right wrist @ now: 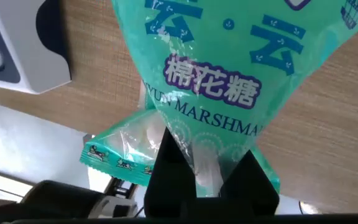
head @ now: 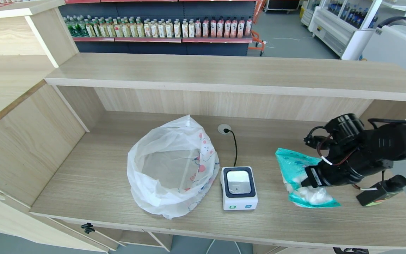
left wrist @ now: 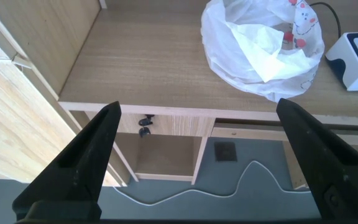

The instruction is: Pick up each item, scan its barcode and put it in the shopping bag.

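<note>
nearest us, our left gripper (left wrist: 201, 163) hangs before the front edge of the counter (left wrist: 148, 68), fingers wide apart and empty. on the counter we see the white shopping bag (head: 139, 185), mouth open, with the scanner (head: 239, 187) just beside it. right of that is the teal marshmallow bag (head: 294, 169), pinched by our right gripper (right wrist: 207, 180). bottles (head: 160, 28) line a shelf far behind.

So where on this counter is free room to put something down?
Widest bare patch: counter between the left wall and the bag. A narrower gap lies between scanner and packet. Crowded: scanner stands right beside the bag, with its cable running behind it.
</note>
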